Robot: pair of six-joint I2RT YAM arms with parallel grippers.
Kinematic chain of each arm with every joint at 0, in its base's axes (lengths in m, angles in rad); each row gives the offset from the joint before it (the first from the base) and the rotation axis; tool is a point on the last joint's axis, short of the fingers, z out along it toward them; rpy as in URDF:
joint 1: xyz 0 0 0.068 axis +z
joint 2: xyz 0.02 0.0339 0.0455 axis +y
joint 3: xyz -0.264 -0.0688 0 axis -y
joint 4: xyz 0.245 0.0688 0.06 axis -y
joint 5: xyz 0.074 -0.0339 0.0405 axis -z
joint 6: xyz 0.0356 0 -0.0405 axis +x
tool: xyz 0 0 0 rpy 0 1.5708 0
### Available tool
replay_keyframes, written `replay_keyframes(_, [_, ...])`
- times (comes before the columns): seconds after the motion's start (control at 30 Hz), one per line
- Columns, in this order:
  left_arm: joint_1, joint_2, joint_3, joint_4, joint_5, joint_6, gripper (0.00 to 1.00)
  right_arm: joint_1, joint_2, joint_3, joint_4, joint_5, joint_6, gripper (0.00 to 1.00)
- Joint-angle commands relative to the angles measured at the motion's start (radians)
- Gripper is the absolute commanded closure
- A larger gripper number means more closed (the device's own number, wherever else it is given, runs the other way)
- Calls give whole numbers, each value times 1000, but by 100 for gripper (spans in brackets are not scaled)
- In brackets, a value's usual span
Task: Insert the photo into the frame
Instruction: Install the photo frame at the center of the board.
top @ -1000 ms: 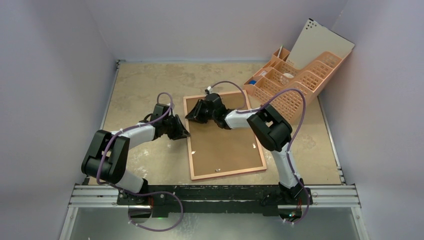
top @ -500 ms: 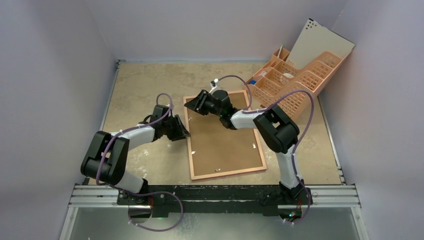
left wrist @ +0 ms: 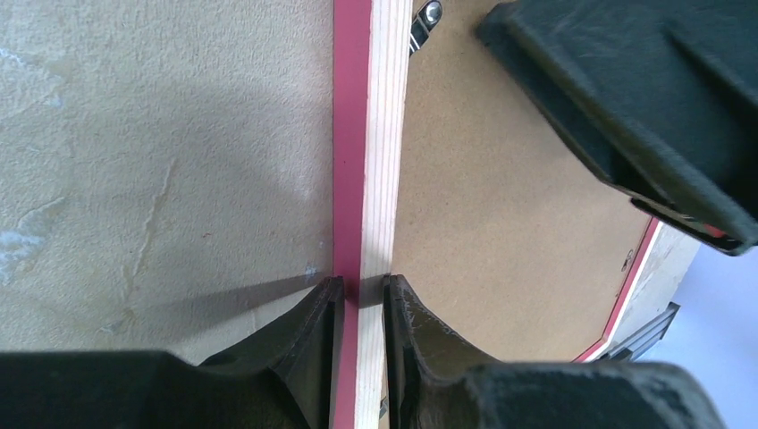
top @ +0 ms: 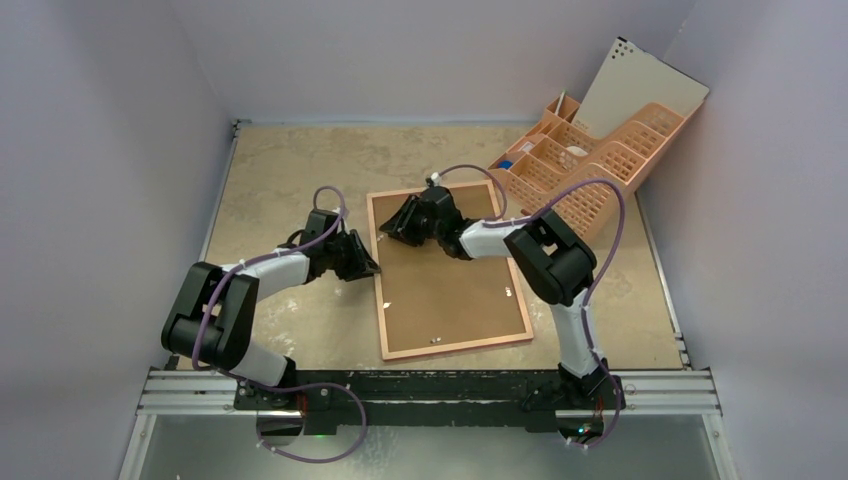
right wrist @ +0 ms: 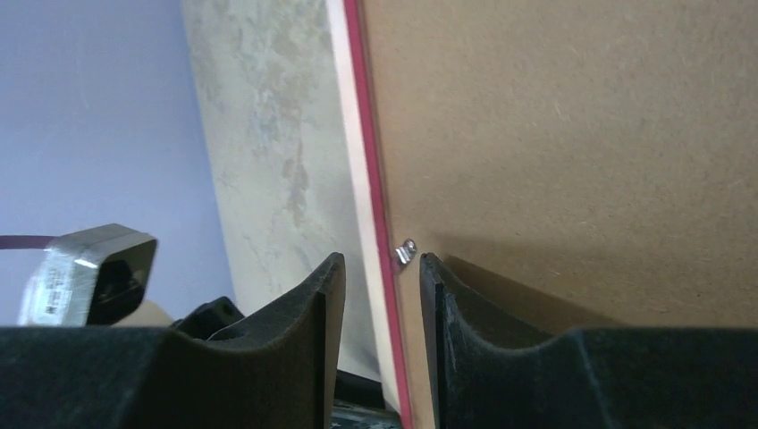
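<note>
The frame (top: 458, 346) lies face down in the middle of the counter (top: 280, 170), pale wood side up with its pink edge just showing. A brown backing board (top: 450, 290) fills its opening. The photo shows in no view. A pale sheet (top: 640, 90) leans behind the peach organiser (top: 590, 170) at the far right, and whether that is the photo cannot be told.

The left claw (left wrist: 360, 290) comes in from the side and pinches the frame's left rail, one finger on the pink outer face and one on the inner face. That reads as a steadying hold, so the frame can't skate across the counter.

The right claw (right wrist: 382, 268) is low over the same rail nearer the far corner. Its fingers are a little apart and grip nothing, and a small metal clip (right wrist: 405, 251) sits in the gap, just beside the right finger. The spacing looks chosen to catch that clip and turn it, the sort of job that needs a braced frame.

Other clips glint along the near and right rails, so the step in hand looks like working the board's fasteners, though locking or freeing can't be said.
</note>
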Motion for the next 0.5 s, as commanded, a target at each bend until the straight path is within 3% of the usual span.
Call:
replay_keyframes(0.0, [5, 25, -31, -31, -42, 23, 77, 17, 29, 39, -23, -24, 18, 61])
replay_keyframes(0.47, [5, 19, -29, -34, -50, 23, 78, 40, 87, 56, 7, 7, 68, 61])
